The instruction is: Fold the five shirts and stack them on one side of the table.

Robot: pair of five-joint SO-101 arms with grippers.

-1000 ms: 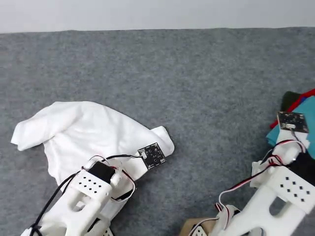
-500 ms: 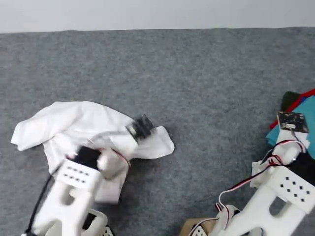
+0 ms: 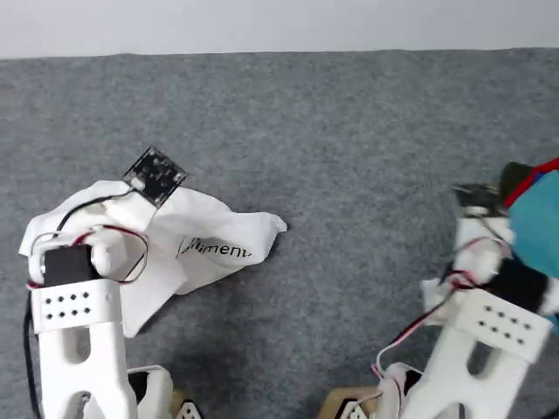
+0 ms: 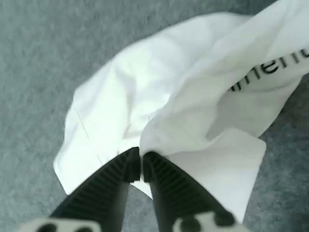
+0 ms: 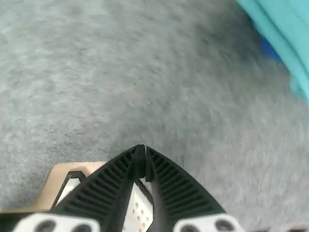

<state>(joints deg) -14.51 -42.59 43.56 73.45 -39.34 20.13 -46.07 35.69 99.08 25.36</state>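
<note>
A fold of the crumpled white shirt (image 3: 205, 249), which lies on the left part of the grey surface (image 3: 349, 140), is clamped between the closed jaws of the left pincer (image 4: 140, 163), while the right pincer (image 5: 141, 155) is seen fully closed and empty above the surface, near a teal shirt (image 3: 534, 223) at the right edge.

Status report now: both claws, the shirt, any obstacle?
Left claw shut on white shirt, crumpled, unfolded. Right claw shut, empty, over table near teal shirt. No obstacle seen.
</note>
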